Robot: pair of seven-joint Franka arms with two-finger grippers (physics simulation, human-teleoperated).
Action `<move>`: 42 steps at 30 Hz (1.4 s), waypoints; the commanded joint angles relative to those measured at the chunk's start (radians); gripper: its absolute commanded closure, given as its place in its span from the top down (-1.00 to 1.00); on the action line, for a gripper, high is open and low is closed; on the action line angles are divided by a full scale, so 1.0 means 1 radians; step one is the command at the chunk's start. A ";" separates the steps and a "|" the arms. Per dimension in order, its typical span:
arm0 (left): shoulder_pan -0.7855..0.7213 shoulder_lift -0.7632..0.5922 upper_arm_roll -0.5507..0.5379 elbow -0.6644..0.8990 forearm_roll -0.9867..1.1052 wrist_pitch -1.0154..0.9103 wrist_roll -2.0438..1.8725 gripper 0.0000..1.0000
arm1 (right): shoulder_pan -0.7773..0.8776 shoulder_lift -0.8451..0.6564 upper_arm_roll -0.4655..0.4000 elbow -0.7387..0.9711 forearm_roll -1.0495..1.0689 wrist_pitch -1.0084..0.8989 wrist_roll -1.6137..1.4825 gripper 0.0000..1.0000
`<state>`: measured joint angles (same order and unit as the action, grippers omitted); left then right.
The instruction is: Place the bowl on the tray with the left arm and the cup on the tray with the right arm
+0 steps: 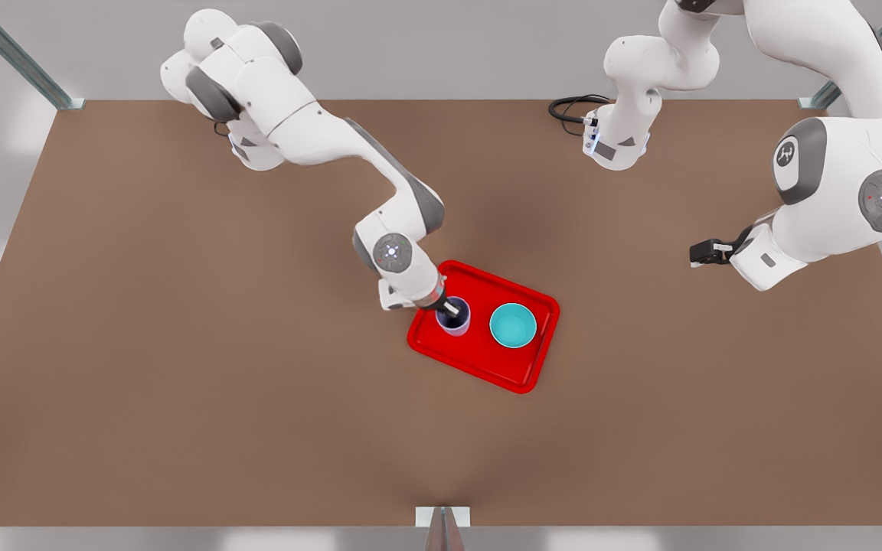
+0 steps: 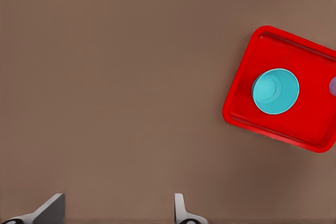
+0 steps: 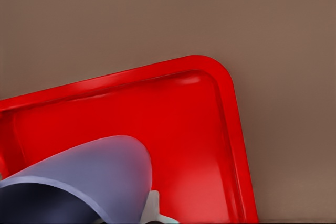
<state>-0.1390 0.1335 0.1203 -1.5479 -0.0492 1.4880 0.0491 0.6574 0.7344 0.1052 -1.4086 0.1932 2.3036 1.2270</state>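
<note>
Bowl (image 1: 513, 324): already set down on the red tray (image 1: 487, 370), on the half toward the front view's right, upright, free of any jaws; apart from the cup.
Cup (image 1: 453, 317): upright on the other half of the tray, toward the front view's left, just beside the rim there; seems to rest on the tray floor, though contact underneath cannot be confirmed.
Tray: lies flat on the brown worktop (image 1: 181, 344), turned at an angle to its edges; carries both things side by side, with a gap between them, probably so that neither knocks the other.
Right gripper (image 1: 452, 309): comes down from above onto the cup; one finger (image 3: 151, 211) seen against the outside of the wall, the other apparently inside, so jaws pinch the rim of the cup. Grip on the rim likely chosen because the tumbler has no handle.
Left gripper (image 1: 695, 253): well apart from the tray, above bare worktop at the front view's right; fingers (image 2: 180, 208) spread wide, released, nothing between them. Waits there, out of the way of the other arm.
Step in hand: lowering or releasing of the cup; bowl part looks finished.
Still to do: open the jaws and lift straight up, so that the finger inside does not tip the cup.
</note>
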 commanded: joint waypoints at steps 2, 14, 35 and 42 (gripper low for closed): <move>-0.001 0.000 -0.001 -0.008 0.000 0.000 0.000 1.00 | 0.014 0.008 -0.004 0.002 -0.005 0.005 0.023 -0.57; -0.001 0.000 0.001 -0.014 -0.001 0.000 0.000 1.00 | 0.041 0.014 -0.005 -0.116 -0.064 0.125 0.072 -0.57; -0.001 0.000 0.001 -0.015 -0.001 0.000 -0.002 1.00 | 0.056 0.034 -0.005 -0.113 -0.066 0.132 0.089 0.21; -0.001 0.000 0.001 -0.015 -0.001 -0.002 0.000 1.00 | 0.056 0.034 -0.005 -0.113 -0.066 0.145 0.088 0.91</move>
<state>-0.1401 0.1335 0.1211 -1.5631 -0.0507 1.4864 0.0478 0.7133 0.7686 0.0997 -1.5217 0.1265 2.4482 1.3146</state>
